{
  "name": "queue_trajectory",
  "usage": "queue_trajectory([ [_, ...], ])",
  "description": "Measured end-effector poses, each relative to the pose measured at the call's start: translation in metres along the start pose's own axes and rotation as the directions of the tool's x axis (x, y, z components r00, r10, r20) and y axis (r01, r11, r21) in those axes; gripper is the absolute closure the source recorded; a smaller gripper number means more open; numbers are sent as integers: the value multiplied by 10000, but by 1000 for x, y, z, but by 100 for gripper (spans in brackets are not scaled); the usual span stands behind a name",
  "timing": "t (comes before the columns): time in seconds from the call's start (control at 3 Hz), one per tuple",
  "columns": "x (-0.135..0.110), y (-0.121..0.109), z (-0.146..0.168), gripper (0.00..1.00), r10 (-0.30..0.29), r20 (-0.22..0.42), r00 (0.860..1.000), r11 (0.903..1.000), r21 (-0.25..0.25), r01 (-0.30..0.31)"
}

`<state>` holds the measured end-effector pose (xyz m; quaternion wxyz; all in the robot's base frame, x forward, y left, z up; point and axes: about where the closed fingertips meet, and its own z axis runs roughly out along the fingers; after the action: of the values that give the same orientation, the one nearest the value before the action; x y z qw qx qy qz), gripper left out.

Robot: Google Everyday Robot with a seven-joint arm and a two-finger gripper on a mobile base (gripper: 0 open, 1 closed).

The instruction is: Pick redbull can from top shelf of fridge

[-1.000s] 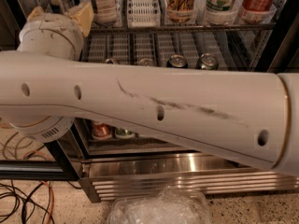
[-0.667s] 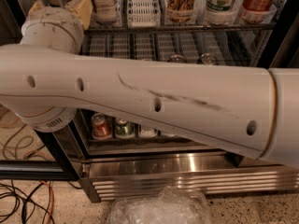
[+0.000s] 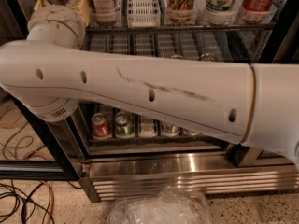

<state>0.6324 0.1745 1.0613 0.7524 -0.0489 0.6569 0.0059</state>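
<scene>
Gripper (image 3: 80, 7) sits at upper left, mostly hidden behind my wrist joint, so I cannot tell its opening or hold. My arm (image 3: 154, 94) crosses the fridge (image 3: 187, 167), probably reaching for the top shelf (image 3: 187, 27); I cannot make out the redbull can.

Jaws partly in view, arm (image 3: 149, 92) hiding middle rack (image 3: 140, 43), bottles (image 3: 181, 1) cropped

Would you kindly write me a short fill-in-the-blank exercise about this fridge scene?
The white arm spans the picture; the gripper is partly ___ view. On the fridge's lowest visible rack, the can beside the red can is ___. Cables lie on the floor at the picture's ___ edge.
Missing words: in; green; left.
</scene>
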Motion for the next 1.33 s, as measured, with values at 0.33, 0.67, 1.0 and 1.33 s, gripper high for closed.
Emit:
queue_trajectory([
  [0.33,0,0,0,40,17,-6,10000,10000,-19,-17],
  [0.67,0,2,0,59,13,-35,10000,10000,11,-13],
  [1.0,0,2,0,82,13,-35,10000,10000,11,-13],
  [1.33,0,2,0,100,13,-34,10000,10000,11,-13],
])
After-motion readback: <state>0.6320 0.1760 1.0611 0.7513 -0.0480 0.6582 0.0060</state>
